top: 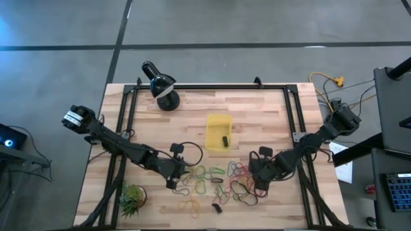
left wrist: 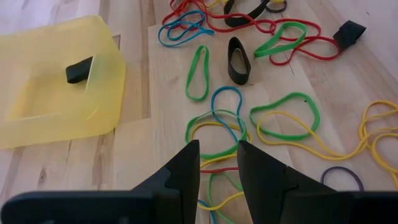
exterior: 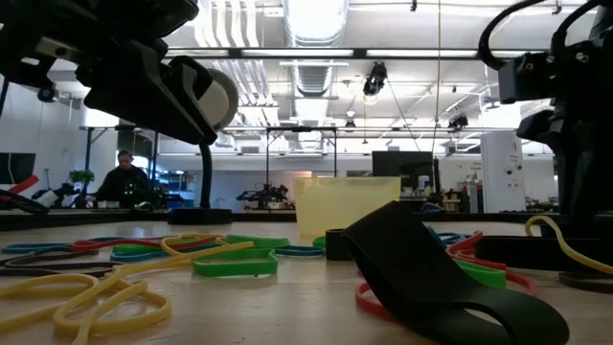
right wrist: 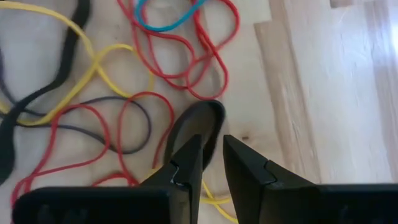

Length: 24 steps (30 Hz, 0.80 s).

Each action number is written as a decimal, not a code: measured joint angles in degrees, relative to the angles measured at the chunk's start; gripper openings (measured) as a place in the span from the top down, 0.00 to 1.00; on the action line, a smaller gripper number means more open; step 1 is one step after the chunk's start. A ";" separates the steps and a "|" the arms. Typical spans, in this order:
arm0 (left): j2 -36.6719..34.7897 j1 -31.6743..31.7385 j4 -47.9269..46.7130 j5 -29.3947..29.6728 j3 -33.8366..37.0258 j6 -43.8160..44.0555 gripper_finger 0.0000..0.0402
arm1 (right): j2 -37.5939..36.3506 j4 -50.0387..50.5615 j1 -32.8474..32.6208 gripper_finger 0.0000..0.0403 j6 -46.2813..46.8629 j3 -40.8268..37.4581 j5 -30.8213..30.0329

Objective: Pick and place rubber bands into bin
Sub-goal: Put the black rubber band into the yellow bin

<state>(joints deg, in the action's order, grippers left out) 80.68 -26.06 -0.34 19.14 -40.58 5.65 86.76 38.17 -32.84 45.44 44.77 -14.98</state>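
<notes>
Coloured rubber bands (top: 218, 181) lie scattered flat on the wooden table's near half. The yellow bin (top: 218, 131) stands beyond them with one black band (left wrist: 79, 70) inside. My left gripper (top: 176, 176) hangs open just above the left end of the scatter. Its fingers (left wrist: 219, 152) stand over overlapping green, yellow and blue loops (left wrist: 217, 124), and they do not touch them. My right gripper (top: 259, 185) is down at the right end of the scatter, its fingers (right wrist: 212, 149) nearly together on a black rubber band (right wrist: 193, 127) among red and yellow bands. My right gripper comes from above, pointing down, onto the black rubber band. One side of its loop (right wrist: 217, 127) runs in between the two fingertips. The rest of the loop lies flat on the table. The fingers hide the place of contact.
A black domed lamp (top: 160, 83) stands at the far left and a small spiky green plant (top: 131, 197) at the near left corner. A wide black band (exterior: 412, 268) lies near the table's near edge. Bare wood lies right of the scatter (right wrist: 336, 93). A person (exterior: 123, 177) sits far behind.
</notes>
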 joint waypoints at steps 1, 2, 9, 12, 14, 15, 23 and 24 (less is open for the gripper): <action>0.00 0.00 0.00 0.00 0.00 0.02 0.77 | 0.00 0.06 0.13 0.85 0.50 -0.24 0.00; 0.00 0.00 0.01 0.00 0.00 0.01 0.77 | 0.00 0.06 0.24 0.85 0.94 -0.44 0.02; 0.00 0.00 0.07 0.00 0.00 0.04 0.77 | 0.00 -0.21 0.28 0.85 1.56 -0.99 0.46; 0.00 0.00 0.12 0.02 0.00 0.04 0.77 | 0.00 -1.43 0.26 0.85 1.56 -1.33 0.46; 0.00 0.00 0.16 0.02 0.00 0.04 0.77 | 0.00 -2.78 0.26 0.85 1.54 -1.79 0.46; 0.00 0.00 0.24 0.02 0.00 0.04 0.77 | 0.00 -3.18 0.26 0.85 1.54 -2.01 0.55; 0.00 0.00 0.55 0.02 0.00 0.04 0.77 | 0.00 -4.53 0.22 0.86 1.54 -3.34 1.62; 0.00 0.00 0.72 0.02 -0.02 0.04 0.77 | 0.00 -4.53 0.22 0.87 1.50 -3.34 1.55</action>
<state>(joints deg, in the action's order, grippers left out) 80.68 -26.06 0.38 19.16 -40.60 5.69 86.76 33.65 -32.62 46.94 41.43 -13.43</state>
